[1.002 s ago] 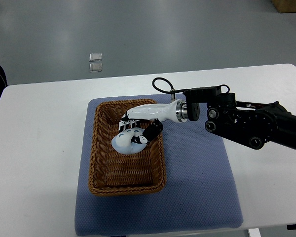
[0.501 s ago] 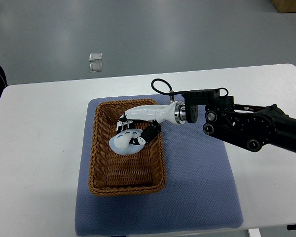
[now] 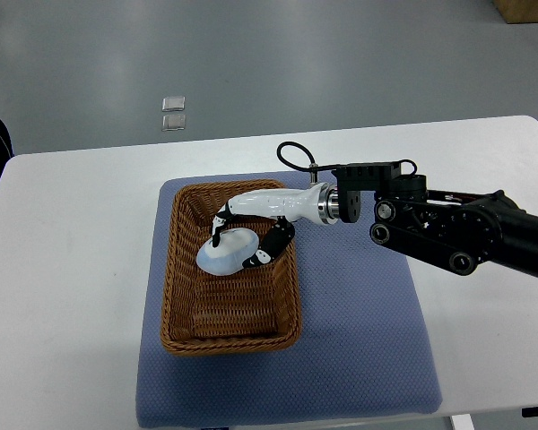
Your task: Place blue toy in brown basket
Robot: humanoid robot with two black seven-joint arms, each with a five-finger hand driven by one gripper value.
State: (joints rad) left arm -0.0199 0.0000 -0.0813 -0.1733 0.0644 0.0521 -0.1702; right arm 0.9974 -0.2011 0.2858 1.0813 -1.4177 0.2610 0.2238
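The blue toy (image 3: 222, 252) is a small, rounded, pale blue lump, lighter toward its upper side, with no clear markings visible from above. It sits inside the brown basket (image 3: 179, 296), in the far half and about midway from left to right; whether it rests on the basket floor cannot be told. The basket is a rectangular wicker tray, woven in warm brown, with low walls and a thicker braided rim. Its long side runs away from the robot, tilted slightly from square. It lies flat on a blue-grey mat, toward the mat's left side, its near half empty.
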